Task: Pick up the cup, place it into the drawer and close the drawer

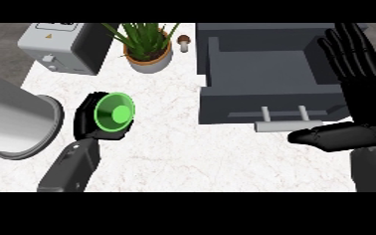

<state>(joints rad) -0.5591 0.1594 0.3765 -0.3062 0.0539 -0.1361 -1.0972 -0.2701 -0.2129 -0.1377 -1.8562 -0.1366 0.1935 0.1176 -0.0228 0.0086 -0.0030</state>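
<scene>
Green cup [114,113] in left hand [94,117], well apart from open drawer [268,77]

Counted on the desk [183,164]: one green cup [115,113], one open grey drawer [264,74] with one bar handle [288,125] on two posts, one potted plant [147,45], one small mushroom [184,42], one grey toaster [66,47], and one large metal pot [22,122] at the left edge. Also two black hands, the left hand [95,117] and the right hand [352,64], each on one grey forearm.
</scene>
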